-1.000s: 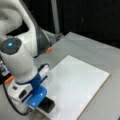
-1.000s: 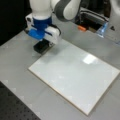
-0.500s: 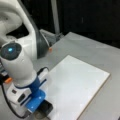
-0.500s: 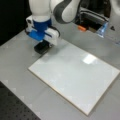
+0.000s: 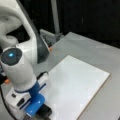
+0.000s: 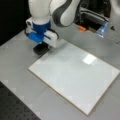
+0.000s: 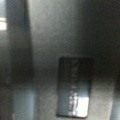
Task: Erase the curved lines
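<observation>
Here, in a front view, the gripper (image 5: 41, 113) sits at the lower left of the frame, under the arm's white and blue wrist, right over a black eraser block (image 5: 44, 111) at the near left edge of the white board (image 5: 77, 85); the board lies flat on the grey surface (image 5: 100, 55), and no curve lines can be made out on its white face. In a front view from the opposite side, the gripper (image 6: 41, 47) is at the upper left, the eraser block (image 6: 41, 49) directly beneath it at the board's (image 6: 75, 77) upper-left corner, on or just off the edge. An orange object (image 6: 81, 28) lies near the top of the frame. In the wrist view a dark rectangular block (image 7: 75, 86) fills the lower middle against grey. The fingers are clamped on the block.
</observation>
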Available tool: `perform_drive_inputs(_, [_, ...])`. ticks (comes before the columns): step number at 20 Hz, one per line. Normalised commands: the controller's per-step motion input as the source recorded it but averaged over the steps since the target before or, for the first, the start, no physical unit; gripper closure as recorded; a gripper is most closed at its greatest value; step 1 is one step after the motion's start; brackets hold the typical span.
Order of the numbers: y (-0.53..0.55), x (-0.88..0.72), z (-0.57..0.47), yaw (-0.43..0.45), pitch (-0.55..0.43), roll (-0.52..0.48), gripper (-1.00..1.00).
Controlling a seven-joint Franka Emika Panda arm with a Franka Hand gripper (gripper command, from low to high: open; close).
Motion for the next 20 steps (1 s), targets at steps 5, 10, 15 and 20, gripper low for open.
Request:
perform_drive_inputs(5, [-0.23,0.21,-0.07,-0.034,-0.009,0.183,1.0])
perform_drive_inputs(10, [-0.18,0.16,-0.06,-0.005,-0.028,0.188,1.0])
perform_drive_inputs(15, [-0.15,0.17,-0.04,0.01,-0.064,0.2,1.0])
perform_drive_inputs(20, [-0.16,0.17,-0.02,0.028,-0.061,0.163,1.0])
